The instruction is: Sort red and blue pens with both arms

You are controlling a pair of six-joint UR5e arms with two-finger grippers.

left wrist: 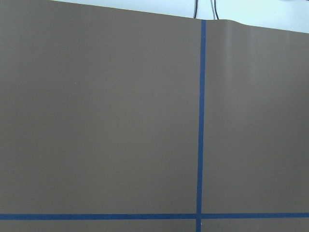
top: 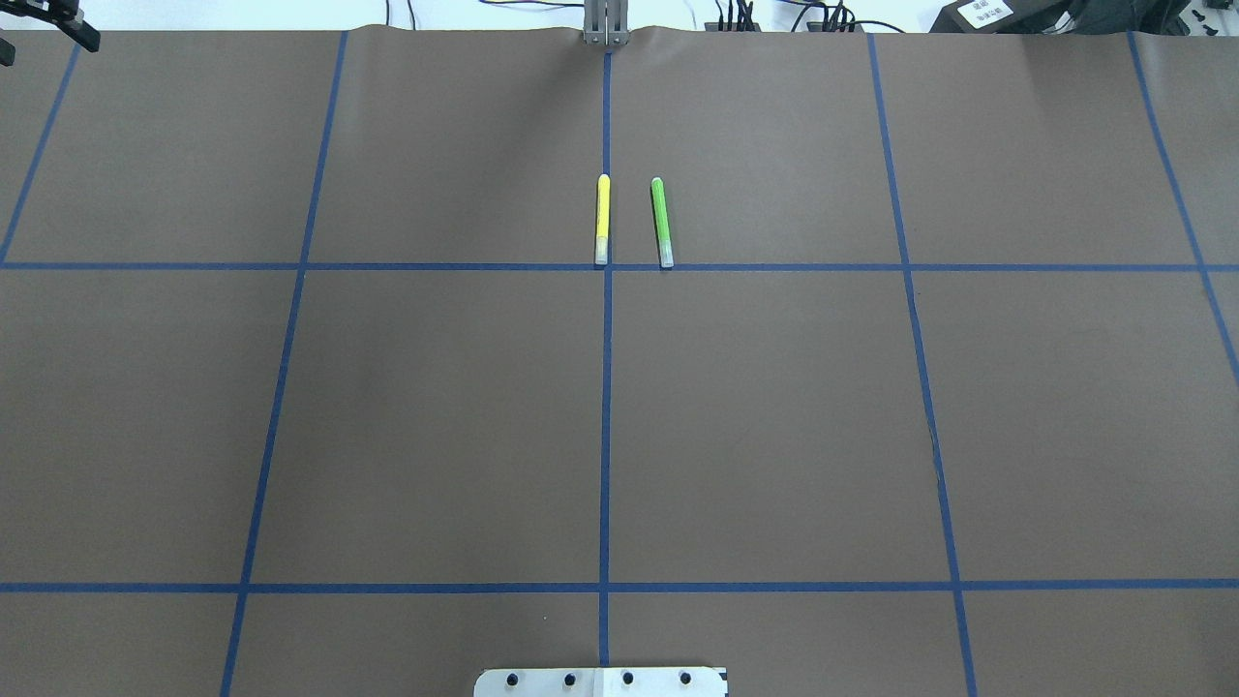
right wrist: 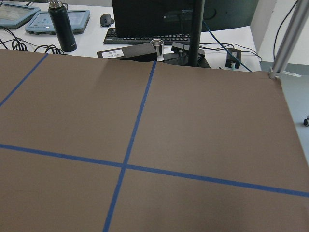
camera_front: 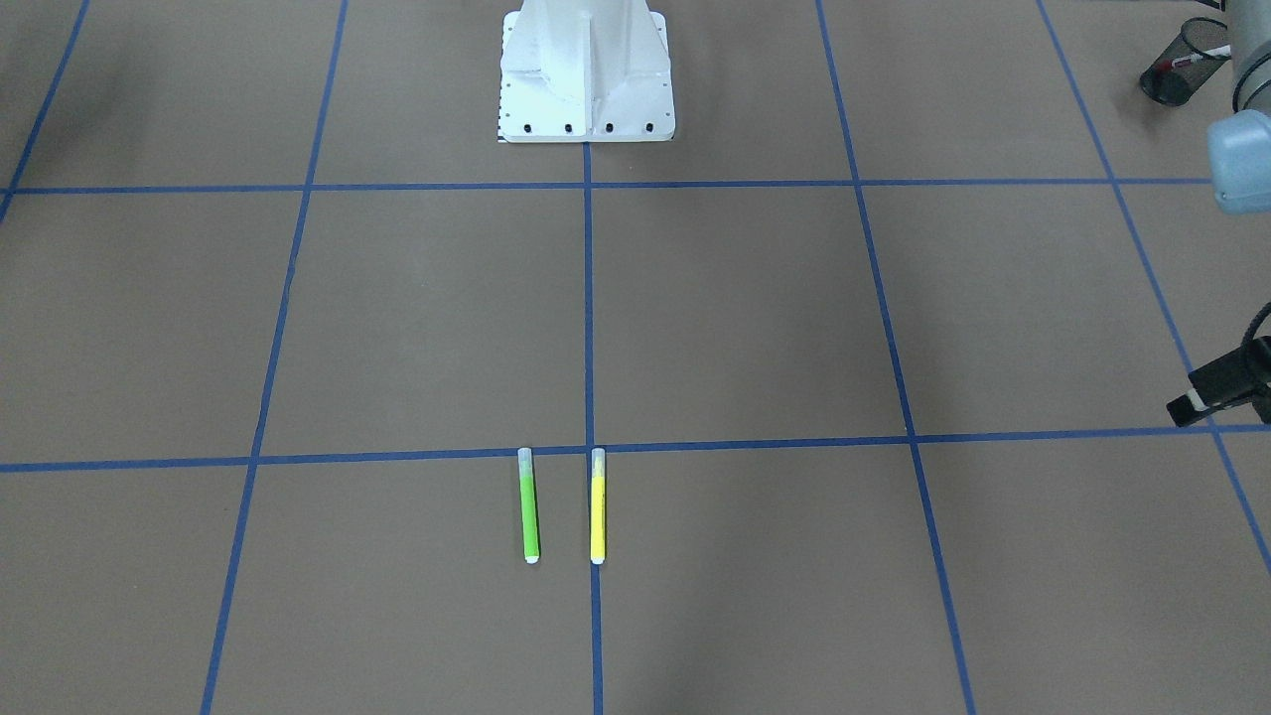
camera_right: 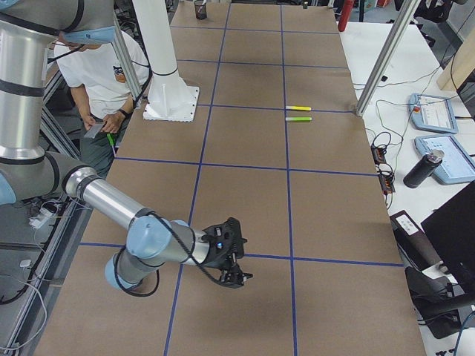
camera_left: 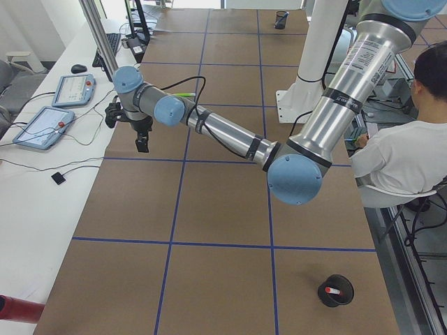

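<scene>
While the sorting is looking close to done, the front-facing view is listing: green marker (camera_front: 529, 506) and yellow marker (camera_front: 598, 506) lying parallel, just apart, by the centre tape line, probably being passed over as non-task colours; red pen (camera_front: 1189, 60) sitting in a black mesh cup (camera_front: 1167, 84) at the robot's left end, judged sorted; left gripper (camera_front: 1197, 399) hanging at the frame edge, its finger state not being readable.

Overhead view: only a corner of that gripper showing; both markers lying well apart from the robot base (top: 600, 682).

Left side view: left arm (camera_left: 223, 132) being held out toward the far table edge; second cup (camera_left: 281, 17) standing at the far end, contents too small to tell; blue pen appearing nowhere.

Right side view: right gripper (camera_right: 236, 276) hovering high over bare table (camera_right: 334, 222); whether its fingers are spread or pressed together cannot be told.

Wrist views: showing brown surface and blue tape, with white desk and cables beyond.
</scene>
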